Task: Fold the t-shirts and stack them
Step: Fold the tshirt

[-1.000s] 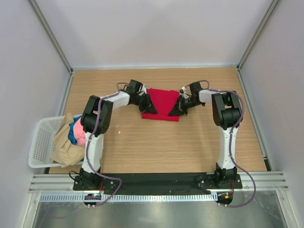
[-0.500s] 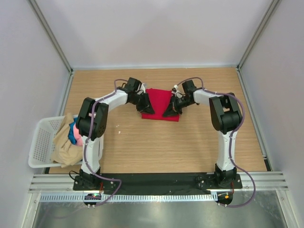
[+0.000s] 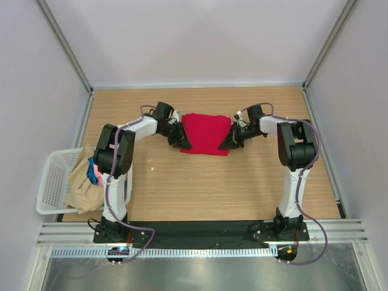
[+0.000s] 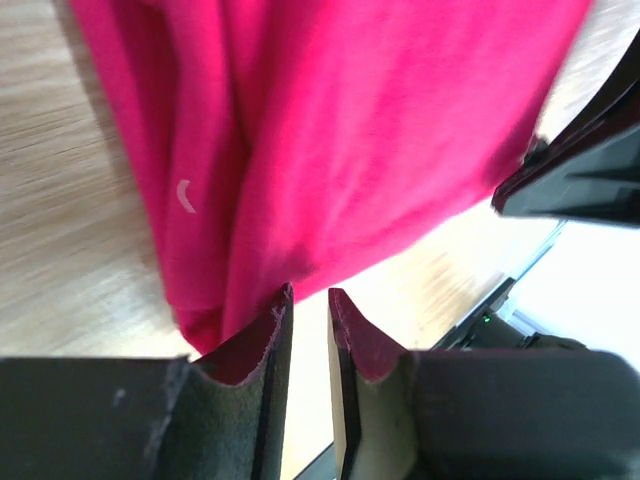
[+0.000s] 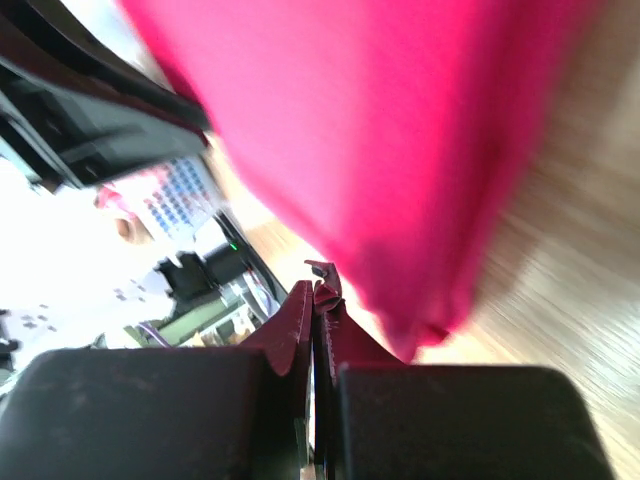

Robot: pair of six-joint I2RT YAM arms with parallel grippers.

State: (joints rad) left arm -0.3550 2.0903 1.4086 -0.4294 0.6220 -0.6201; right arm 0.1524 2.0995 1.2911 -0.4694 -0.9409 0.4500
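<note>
A bright red t-shirt [image 3: 206, 132] lies folded into a rectangle on the wooden table, far centre. My left gripper [image 3: 182, 143] sits low at the shirt's near left corner. In the left wrist view its jaws [image 4: 308, 296] stand a narrow gap apart with only table between them, and the red cloth [image 4: 330, 130] lies just past the tips. My right gripper [image 3: 228, 144] sits at the shirt's near right corner. In the right wrist view its jaws [image 5: 318, 285] are pressed together, and the blurred red cloth [image 5: 380, 130] lies beside them. Beige [image 3: 82, 182], blue [image 3: 92, 171] and pink shirts lie heaped in the basket.
A white mesh basket [image 3: 53, 176] stands at the table's left edge beside the left arm's base. Grey walls enclose the table on three sides. A black strip and a metal rail run along the near edge.
My right gripper swept in over the red shirt, then back out to its right corner. My left gripper slid a little left and nearer. The shirt kept its place.
</note>
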